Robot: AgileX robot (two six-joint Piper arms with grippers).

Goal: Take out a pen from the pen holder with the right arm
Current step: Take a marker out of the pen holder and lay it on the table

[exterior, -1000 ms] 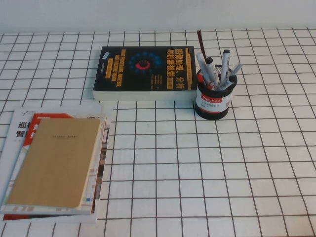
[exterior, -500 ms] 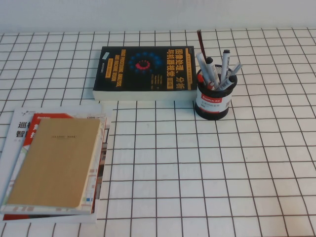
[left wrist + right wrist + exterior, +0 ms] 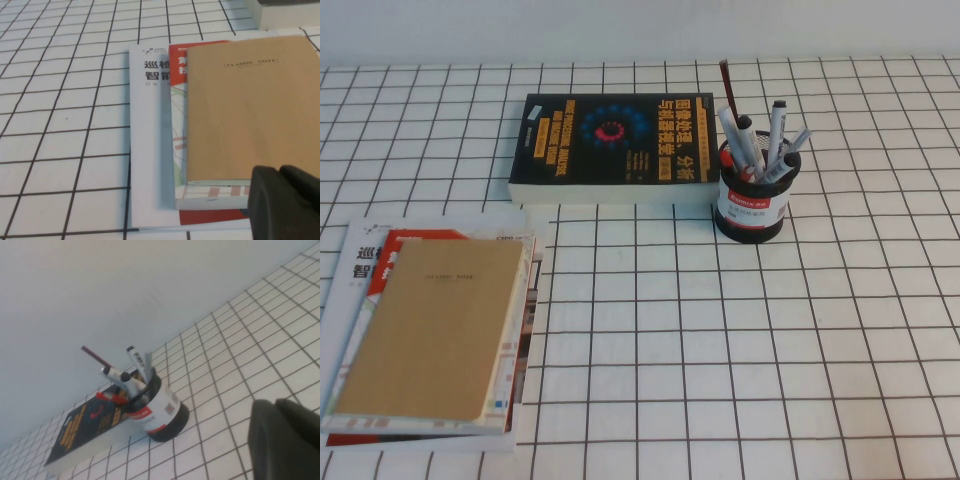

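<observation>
The left claw (image 3: 281, 176) and right claw (image 3: 276, 408) are rounded matte black.

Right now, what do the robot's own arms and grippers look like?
Only the grippers show, each in its own wrist camera. The left gripper, by the stacked notebooks, and the right gripper, apart from the pen holder, are both matt black, with two rounded fingers side by side. No cables or markings show.

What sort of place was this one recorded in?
Probably a staged study desk: a pen holder, a thick book and a notebook on a gridded tabletop. The left gripper hangs by the notebook; the right gripper, shut, faces the pen holder.
</observation>
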